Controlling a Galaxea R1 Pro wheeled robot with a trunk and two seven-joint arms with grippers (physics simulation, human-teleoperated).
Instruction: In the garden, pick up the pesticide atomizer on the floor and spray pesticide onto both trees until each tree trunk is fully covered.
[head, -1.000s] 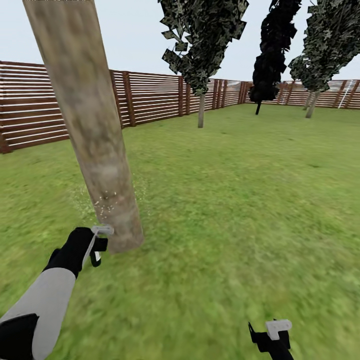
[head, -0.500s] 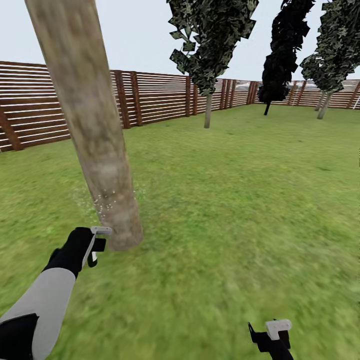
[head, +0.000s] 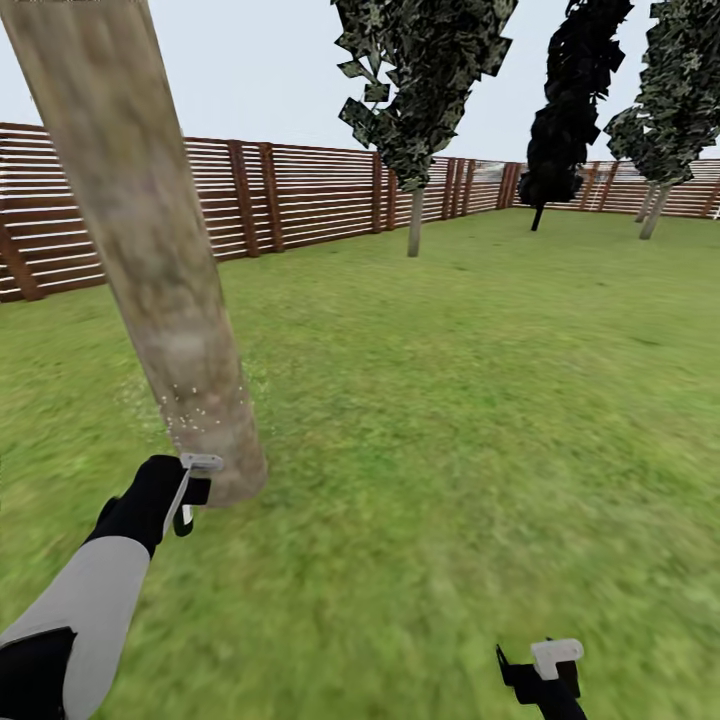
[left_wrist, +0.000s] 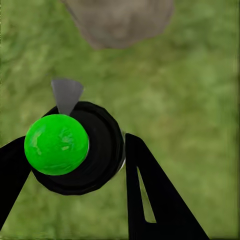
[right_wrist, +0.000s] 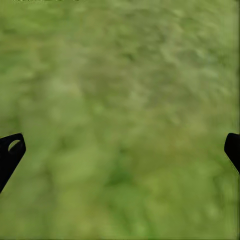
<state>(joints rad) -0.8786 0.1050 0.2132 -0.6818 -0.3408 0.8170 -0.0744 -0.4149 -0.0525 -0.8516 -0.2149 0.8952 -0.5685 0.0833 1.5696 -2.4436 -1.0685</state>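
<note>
A thick pale grey-brown tree trunk (head: 150, 250) leans up from the lawn at the left. Whitish pesticide specks (head: 200, 412) dot its lower part and the air around it. My left gripper (head: 190, 497) sits just in front of the trunk's base, shut on the pesticide atomizer (left_wrist: 95, 150). The atomizer is a black round body with a bright green ball top (left_wrist: 56, 144) and a grey nozzle (left_wrist: 66, 94) pointing towards the trunk base (left_wrist: 117, 20). My right gripper (head: 545, 672) hangs low at the right over bare grass, open, its fingertips (right_wrist: 10, 150) wide apart.
A brown slatted fence (head: 300, 190) closes the garden at the back. Dark columnar trees (head: 415, 90) with thin stems stand far off along it. Open lawn (head: 480, 400) stretches to the right of the trunk.
The view has shifted, so the trunk now stands further left in the picture. Both arms hold the same pose. Specks still hang around the low trunk.
</note>
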